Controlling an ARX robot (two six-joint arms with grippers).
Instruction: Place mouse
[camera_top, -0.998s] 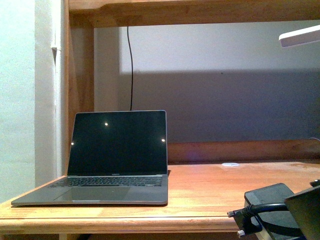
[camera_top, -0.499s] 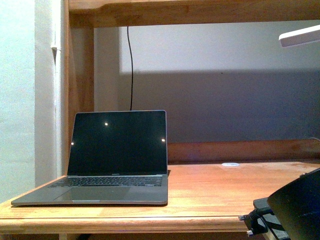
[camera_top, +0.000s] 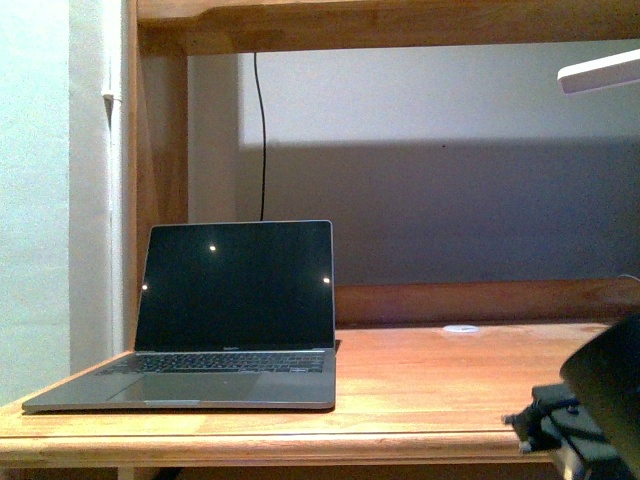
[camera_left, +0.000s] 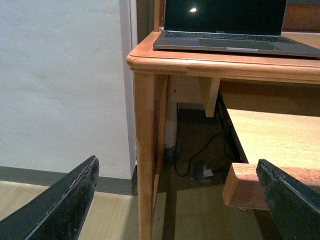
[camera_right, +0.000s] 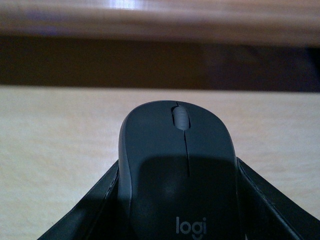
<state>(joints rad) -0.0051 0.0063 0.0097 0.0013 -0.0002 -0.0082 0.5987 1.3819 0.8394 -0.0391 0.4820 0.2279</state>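
Mouse (camera_right: 177, 170), dark grey: gripped in right pincer (camera_right: 177, 165). Left pincer (camera_left: 177, 167): spread wide, holding nothing. Laptop (camera_top: 235, 300): open, 8 o'clock on counter (camera_top: 430, 390). White disc (camera_top: 461, 328): 3 o'clock of laptop.

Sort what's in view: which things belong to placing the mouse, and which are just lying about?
Job: mouse, held in the right gripper; wooden desk.
Lying about: open laptop, small white disc, black cable, lamp.

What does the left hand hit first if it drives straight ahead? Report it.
Most likely the desk's wooden corner leg, which stands almost dead ahead of the open left hand. Depth is unclear, so how soon it would touch cannot be told.
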